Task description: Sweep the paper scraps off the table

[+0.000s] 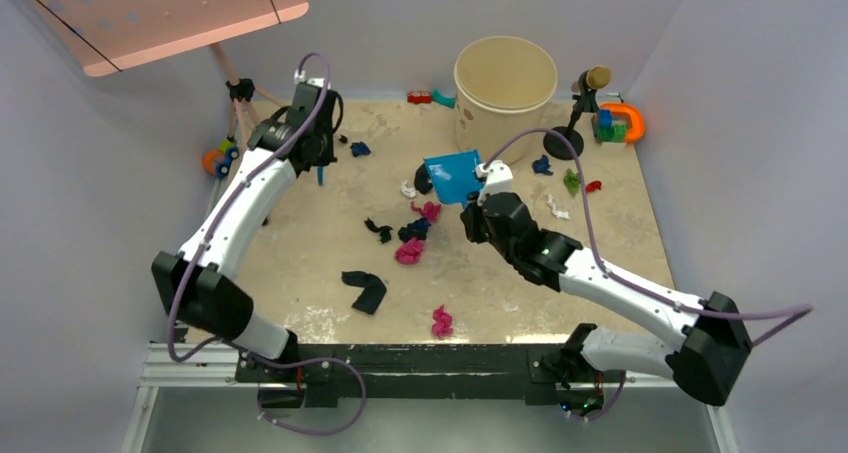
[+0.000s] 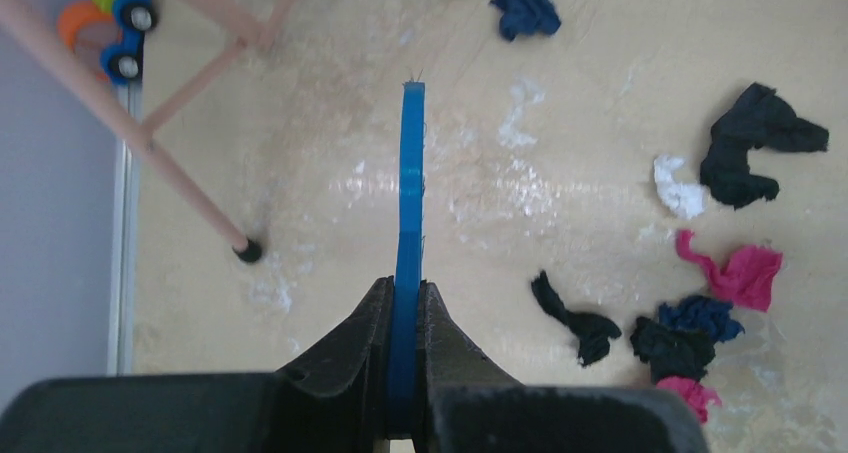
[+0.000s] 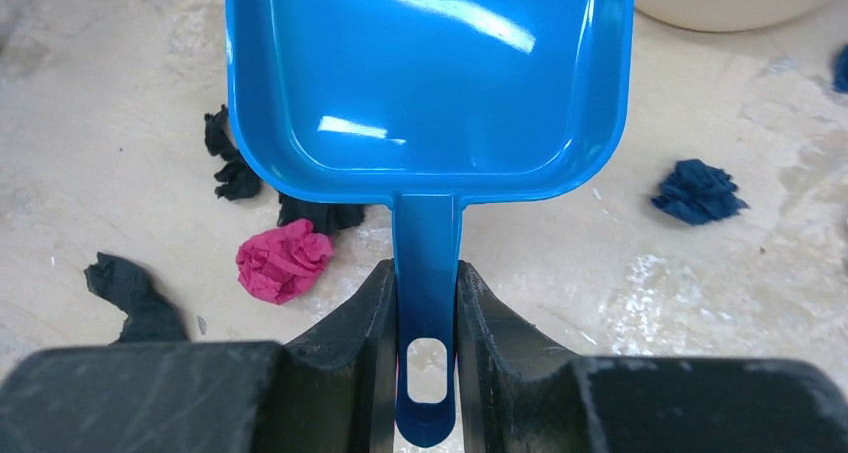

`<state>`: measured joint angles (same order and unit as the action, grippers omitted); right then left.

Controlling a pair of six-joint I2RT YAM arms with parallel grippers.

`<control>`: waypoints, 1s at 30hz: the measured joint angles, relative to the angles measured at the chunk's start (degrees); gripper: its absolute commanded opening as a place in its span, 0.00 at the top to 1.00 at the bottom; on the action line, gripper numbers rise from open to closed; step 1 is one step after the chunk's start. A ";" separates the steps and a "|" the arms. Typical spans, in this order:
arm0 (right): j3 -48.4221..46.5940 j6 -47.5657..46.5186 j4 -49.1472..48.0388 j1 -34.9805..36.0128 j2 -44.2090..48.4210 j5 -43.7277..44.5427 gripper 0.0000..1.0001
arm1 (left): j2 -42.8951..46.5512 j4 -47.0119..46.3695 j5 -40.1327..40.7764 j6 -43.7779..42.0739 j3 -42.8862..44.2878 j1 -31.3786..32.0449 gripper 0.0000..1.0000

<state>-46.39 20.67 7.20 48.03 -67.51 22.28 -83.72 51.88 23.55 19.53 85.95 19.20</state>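
The left pincer (image 2: 405, 295) was pressed together on a thin blue brush (image 2: 411, 173), which stood on edge over the surface (image 2: 330, 153) near its 10 o'clock corner. The right pincer (image 3: 425, 283) pinched the handle of the blue dustpan (image 3: 430, 83) near the middle, with the bucket (image 1: 505, 78) at its 1 o'clock. The paper scraps (image 1: 409, 251) lay loose on the surface, most of them at the dustpan's 7 o'clock and a few at its 3 o'clock.

The left arm (image 1: 245, 198) reaches far forward along its own side, the left gripper (image 2: 405, 298) pinched tight on a blue brush (image 2: 412, 173). The right arm (image 1: 620, 283) stretches diagonally inward, the right gripper (image 3: 425, 278) clamped on the blue dustpan (image 3: 430, 83) by its handle.
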 measured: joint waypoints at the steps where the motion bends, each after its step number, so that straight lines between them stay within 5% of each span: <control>1: 1.11 0.20 0.07 -0.17 2.12 0.52 1.00 | -2.67 -0.50 -0.42 -1.75 3.02 0.07 1.00; 7: 3.50 1.29 1.86 -0.74 10.21 1.20 1.00 | -15.12 -3.06 -0.22 -12.41 15.82 0.46 1.00; 18: 5.92 3.37 7.28 -0.76 16.55 2.47 1.00 | -37.24 -10.23 5.03 -37.73 25.51 3.80 1.00; 30: 5.90 4.90 10.05 -0.76 17.22 3.76 1.00 | -50.49 1.88 -2.21 -39.56 39.76 5.51 1.00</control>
<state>-40.49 25.56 17.26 47.27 -50.28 26.04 -134.21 53.76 21.34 -20.03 125.71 24.71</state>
